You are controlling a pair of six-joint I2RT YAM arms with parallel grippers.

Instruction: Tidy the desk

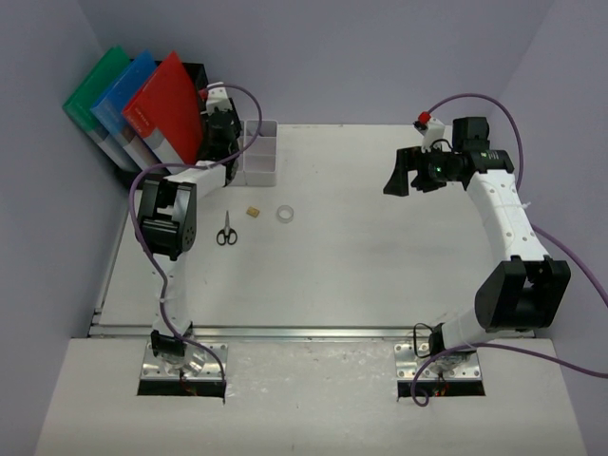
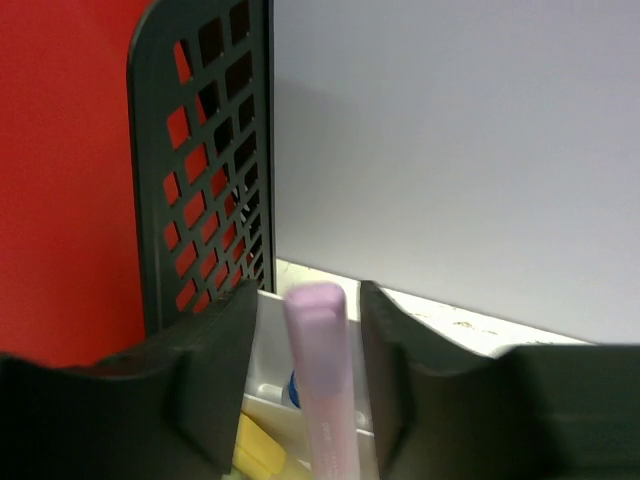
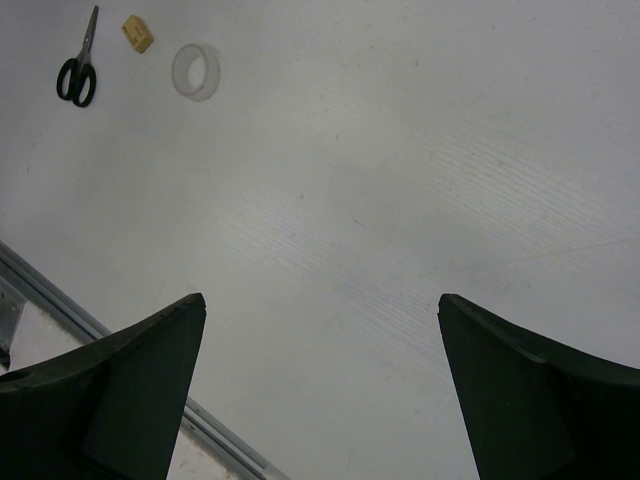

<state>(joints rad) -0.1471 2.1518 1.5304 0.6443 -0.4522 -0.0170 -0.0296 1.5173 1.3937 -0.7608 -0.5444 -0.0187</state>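
Desk (image 1: 380,266): rigid, fixed; you move its loose items. Highlighter (image 2: 318,400) probably light, slick; pinch mid-barrel. Left gripper (image 2: 308,300) parted around it; right gripper (image 3: 320,300) wide open, empty.

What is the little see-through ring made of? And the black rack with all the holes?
The ring looks like clear, slightly shiny plastic, probably a tape roll, because the white desk shows through it. The rack is dull black mesh, stiff and full of neat punched holes. It might be metal or plastic, and the pictures cannot settle which.
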